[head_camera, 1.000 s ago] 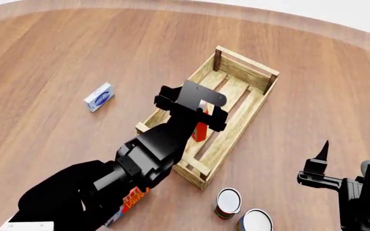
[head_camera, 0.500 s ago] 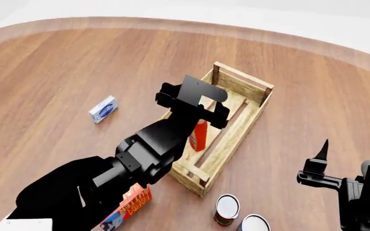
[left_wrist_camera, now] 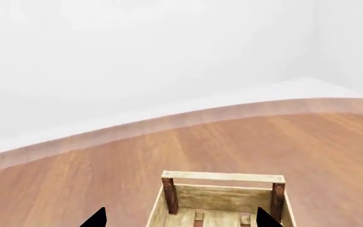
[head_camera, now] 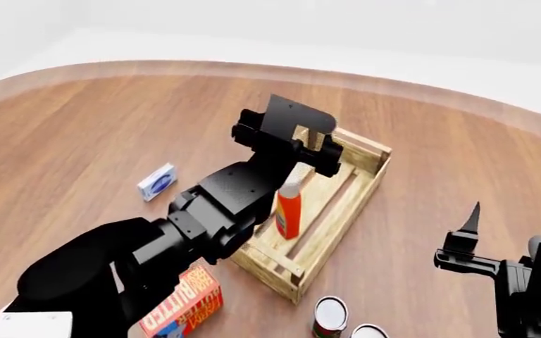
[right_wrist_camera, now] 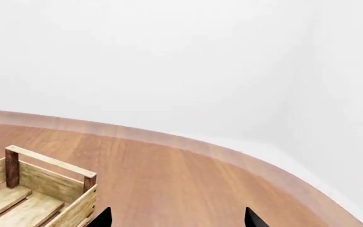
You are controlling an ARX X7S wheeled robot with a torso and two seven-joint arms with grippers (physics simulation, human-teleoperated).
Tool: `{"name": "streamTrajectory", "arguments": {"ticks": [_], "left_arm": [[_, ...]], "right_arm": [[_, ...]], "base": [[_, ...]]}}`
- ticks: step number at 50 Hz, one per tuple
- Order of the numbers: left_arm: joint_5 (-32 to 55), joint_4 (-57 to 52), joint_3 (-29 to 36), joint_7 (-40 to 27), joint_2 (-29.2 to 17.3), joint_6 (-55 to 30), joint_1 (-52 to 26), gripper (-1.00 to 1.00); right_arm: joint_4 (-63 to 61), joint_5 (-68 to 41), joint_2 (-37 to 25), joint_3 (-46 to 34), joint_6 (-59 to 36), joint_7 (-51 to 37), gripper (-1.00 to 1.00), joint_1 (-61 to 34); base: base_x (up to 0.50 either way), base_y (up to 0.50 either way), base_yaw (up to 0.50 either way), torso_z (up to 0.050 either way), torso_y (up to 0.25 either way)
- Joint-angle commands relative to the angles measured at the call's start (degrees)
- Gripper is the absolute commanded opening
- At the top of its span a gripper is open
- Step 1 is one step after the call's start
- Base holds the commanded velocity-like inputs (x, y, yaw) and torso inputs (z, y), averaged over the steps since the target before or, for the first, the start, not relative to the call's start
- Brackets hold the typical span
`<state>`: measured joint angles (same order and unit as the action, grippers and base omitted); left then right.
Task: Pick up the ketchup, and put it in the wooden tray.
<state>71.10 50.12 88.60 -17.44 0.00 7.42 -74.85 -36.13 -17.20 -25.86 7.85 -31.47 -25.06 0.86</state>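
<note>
The ketchup [head_camera: 289,208] stands upright inside the wooden tray [head_camera: 357,184] on the wooden tabletop [head_camera: 92,127], just below the left claw [head_camera: 294,144]. That claw's fingertips are spread wide apart in the left wrist view, holding nothing. The right claw [head_camera: 515,224] hovers well apart from the tray, also spread and empty.

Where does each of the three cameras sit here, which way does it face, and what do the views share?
Head view: on the head, looking down at ketchup standing in the wooden tray; left arm and right tool show.
Left wrist view: low behind the left tool, facing the tray's end wall; both fingertips show.
Right wrist view: behind the right tool, facing tabletop and white background; tray corner at edge.
Shared: all three show the tray.
</note>
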Motion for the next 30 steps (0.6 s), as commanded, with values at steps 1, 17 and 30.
{"name": "streamTrajectory", "arguments": {"ticks": [1,17,30], "left_arm": [[1.52,0.63,-0.68,2.35,-0.04,3.18,-1.17,1.00],[-0.47,-37.27,-3.16,-12.12,-25.67,11.49,2.09,1.00],[-4.40,-48.40,-4.27,-22.39,-40.79,20.08,11.99,1.00]], "right_arm": [[0.24,-0.03,0.03,-0.01,0.96,0.13,1.00,0.12],[-3.81,-0.21,-1.01,-2.99,-4.87,-1.25,1.00,-2.90],[-5.86,2.15,-0.71,-7.27,-2.54,-1.34,1.00,-2.70]], "base": [[0.00,0.00,0.00,-0.006,0.129],[0.00,0.00,0.00,-0.006,0.099],[0.00,0.00,0.00,0.000,0.003]]}}
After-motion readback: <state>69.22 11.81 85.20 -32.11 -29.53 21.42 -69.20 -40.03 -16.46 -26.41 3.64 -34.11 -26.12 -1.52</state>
